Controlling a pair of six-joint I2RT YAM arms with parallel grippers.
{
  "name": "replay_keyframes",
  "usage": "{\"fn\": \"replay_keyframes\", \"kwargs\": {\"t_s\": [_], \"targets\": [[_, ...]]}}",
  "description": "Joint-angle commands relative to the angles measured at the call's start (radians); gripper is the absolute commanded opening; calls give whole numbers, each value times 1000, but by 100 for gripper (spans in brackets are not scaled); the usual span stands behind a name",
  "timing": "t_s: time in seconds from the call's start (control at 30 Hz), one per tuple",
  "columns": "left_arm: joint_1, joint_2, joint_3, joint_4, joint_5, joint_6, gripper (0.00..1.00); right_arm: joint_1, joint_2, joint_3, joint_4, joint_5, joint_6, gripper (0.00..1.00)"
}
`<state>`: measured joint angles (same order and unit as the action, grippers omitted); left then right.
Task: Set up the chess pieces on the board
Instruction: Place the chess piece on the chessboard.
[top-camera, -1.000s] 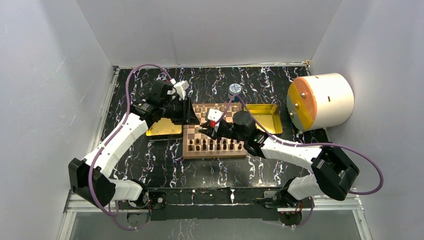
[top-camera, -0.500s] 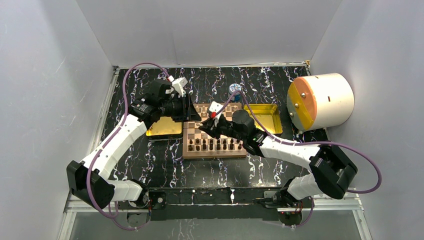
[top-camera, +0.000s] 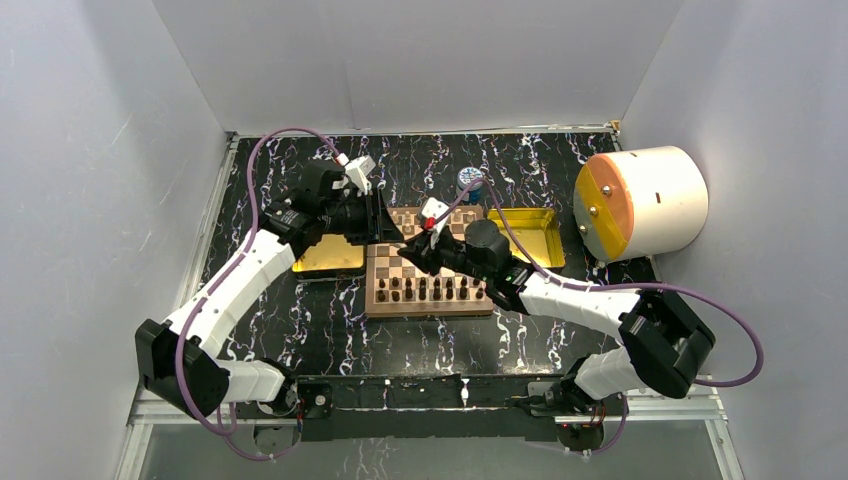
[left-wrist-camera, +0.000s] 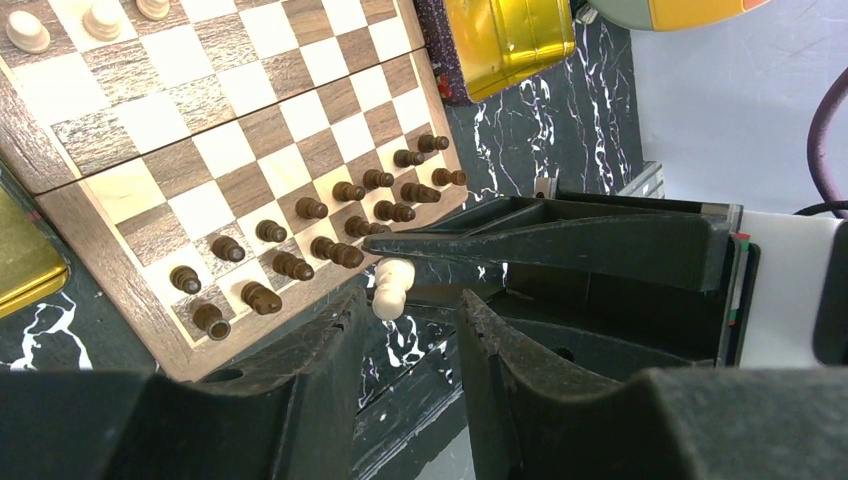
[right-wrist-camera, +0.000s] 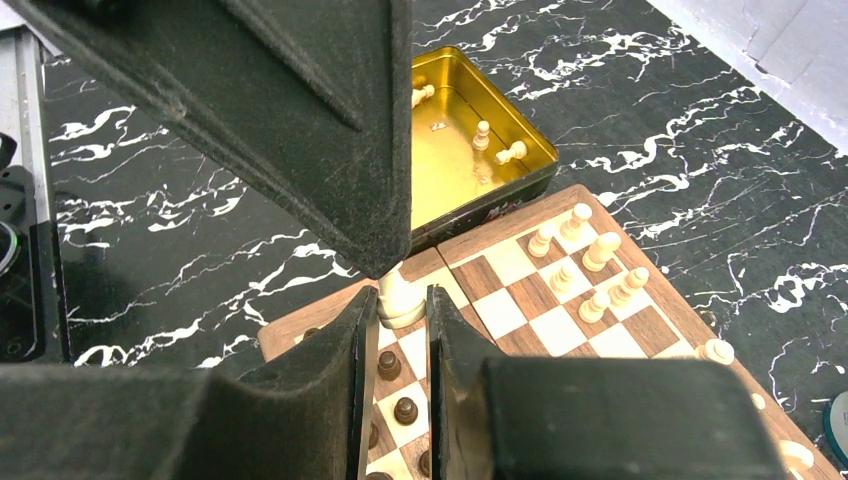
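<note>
A small pale cream turned wooden chess piece (right-wrist-camera: 398, 298) lies nearly level in the air, pinched low on its stem between the two black fingers of the right hand (right-wrist-camera: 400, 305), which is closed narrowly on it. It hangs above the left edge of the square wooden chessboard (right-wrist-camera: 520, 300) with tan and dark brown squares. The left hand (left-wrist-camera: 410, 305) meets it there with its fingers partly apart and the piece's head between them; one finger's tip is right at the top of the piece (left-wrist-camera: 392, 288). More cream pieces (right-wrist-camera: 600, 250) stand on the board's far rows, and dark brown pieces (left-wrist-camera: 330, 215) fill its two near rows. Just left of the board lies a shiny gold rectangular tray (right-wrist-camera: 440, 175) with a few loose cream pieces (right-wrist-camera: 482, 135) in it, all on the black white-veined marble bench (right-wrist-camera: 200, 220).
</note>
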<state>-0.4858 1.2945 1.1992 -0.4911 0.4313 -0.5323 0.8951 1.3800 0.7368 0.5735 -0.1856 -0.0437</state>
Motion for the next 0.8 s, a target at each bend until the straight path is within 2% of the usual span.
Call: {"fn": "replay_keyframes", "kwargs": {"t_s": [0.0,0.4,0.53,0.77], "targets": [[6,-9,-20,33,16,-6,36,4,-45,26,95,52,32,2],[6,47,-15,78,46,-3,31,3,-64,3,114,83,30,2],[6,55,-17,102,56,-12,22,4,-64,4,105,83,29,3],[6,57,-18,126,69,-30,13,4,-76,-3,117,74,36,4]]}}
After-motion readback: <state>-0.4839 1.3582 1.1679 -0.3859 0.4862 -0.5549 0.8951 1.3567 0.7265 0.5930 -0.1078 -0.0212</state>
